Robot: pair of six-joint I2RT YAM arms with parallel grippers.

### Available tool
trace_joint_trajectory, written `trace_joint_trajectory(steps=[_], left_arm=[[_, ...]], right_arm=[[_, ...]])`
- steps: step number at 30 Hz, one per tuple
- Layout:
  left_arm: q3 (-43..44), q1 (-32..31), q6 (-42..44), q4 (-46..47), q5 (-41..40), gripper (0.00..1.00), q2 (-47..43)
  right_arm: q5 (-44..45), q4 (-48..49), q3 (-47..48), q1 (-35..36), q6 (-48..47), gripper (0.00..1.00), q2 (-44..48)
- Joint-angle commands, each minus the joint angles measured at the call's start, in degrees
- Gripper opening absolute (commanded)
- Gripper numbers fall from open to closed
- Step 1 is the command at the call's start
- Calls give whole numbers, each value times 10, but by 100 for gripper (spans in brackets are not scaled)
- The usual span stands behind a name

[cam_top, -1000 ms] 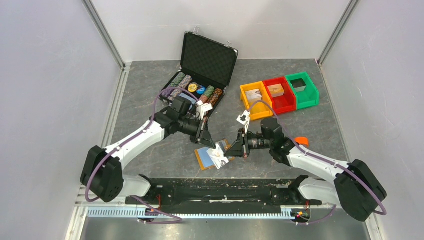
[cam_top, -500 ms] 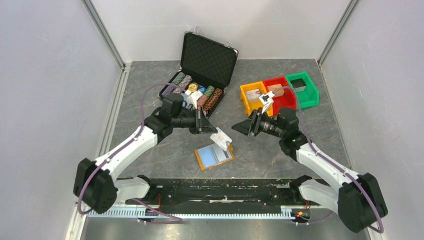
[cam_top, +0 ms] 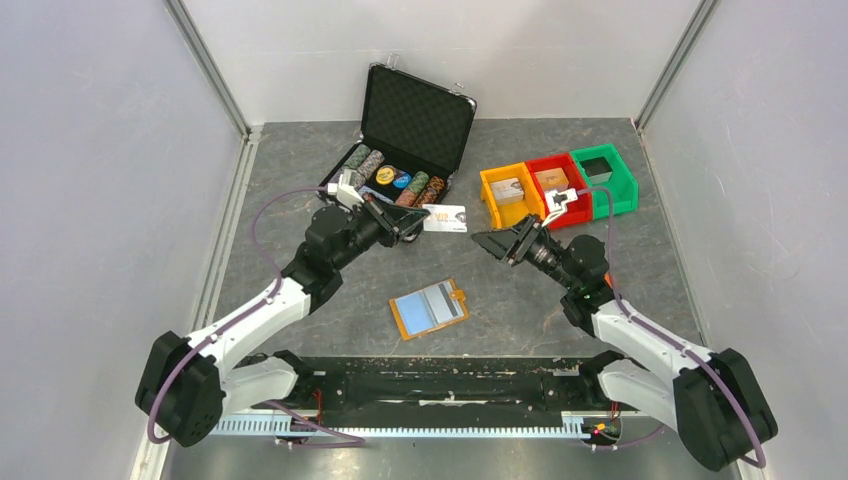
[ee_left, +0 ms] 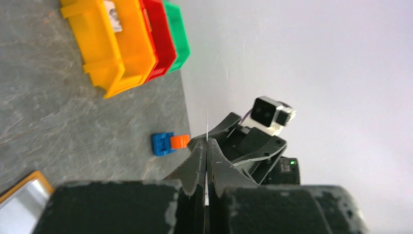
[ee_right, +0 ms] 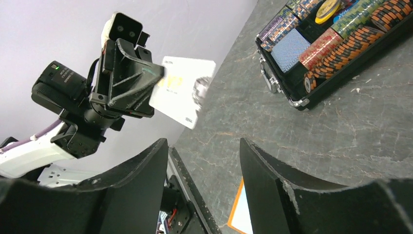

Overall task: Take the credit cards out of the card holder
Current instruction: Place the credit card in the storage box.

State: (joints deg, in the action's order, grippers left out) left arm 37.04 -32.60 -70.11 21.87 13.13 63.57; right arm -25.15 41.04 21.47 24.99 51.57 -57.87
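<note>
The grey stone-look counter [cam_top: 300, 180] fills the floor of the white-walled cell. The left arm [cam_top: 260, 310] and the right arm [cam_top: 640, 335] both reach up from its near edge and lean in toward each other over the middle.

At the back stands a black chip case [cam_top: 420, 110] with its lid up and rows of poker chips in the tray. To the right of it three bins sit in a row, touching: an orange bin [cam_top: 488, 200], a red bin [cam_top: 572, 210] and a green bin [cam_top: 620, 195].

Nearer the arms, the orange card holder [cam_top: 456, 293] lies flat and open on the counter, between the two arms and touched by neither. A light blue card [cam_top: 415, 311] lies in it; what the greyish panel beside that card is, I cannot tell.

The left fingers [cam_top: 412, 222] are clenched on one short end of the pale printed card [cam_top: 445, 218]. They hold it in the air just in front of the chip case, well clear of the holder. The right fingers [cam_top: 490, 243] stand spread with nothing between them, pointing at the card's free end but not touching it.

A small blue-and-orange block [ee_left: 168, 143] lies on the counter over by the right arm.
</note>
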Motion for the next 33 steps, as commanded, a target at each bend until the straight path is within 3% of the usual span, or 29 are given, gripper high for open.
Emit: trace_joint_trajectory(steps=[1,8,12,16,20,23,26,29,33], left_arm=[[16,-11,-45,100,-68,2,4],[8,-38,-65,164,-54,2,55],[7,-51,-62,172,-56,2,67],[-8,-52,-61,168,-60,2,65],[-16,-52,-41,144,-37,5,62],[-35,-51,-40,144,-30,20,56],[-40,-48,-18,104,-32,49,34],[-13,-47,43,-19,-47,72,-2],[67,-45,175,-228,-60,88,-31]], right_arm=[[13,147,-9,6,54,60,-32],[12,218,-1,14,102,59,-90],[12,258,-6,14,126,38,-117],[24,286,-23,12,138,5,-125],[42,285,-38,3,137,0,-117],[27,280,-37,-8,135,0,-117],[4,259,-32,-34,131,0,-114],[-27,194,-10,-75,95,0,-104],[-64,-11,75,-131,-39,0,-103]])
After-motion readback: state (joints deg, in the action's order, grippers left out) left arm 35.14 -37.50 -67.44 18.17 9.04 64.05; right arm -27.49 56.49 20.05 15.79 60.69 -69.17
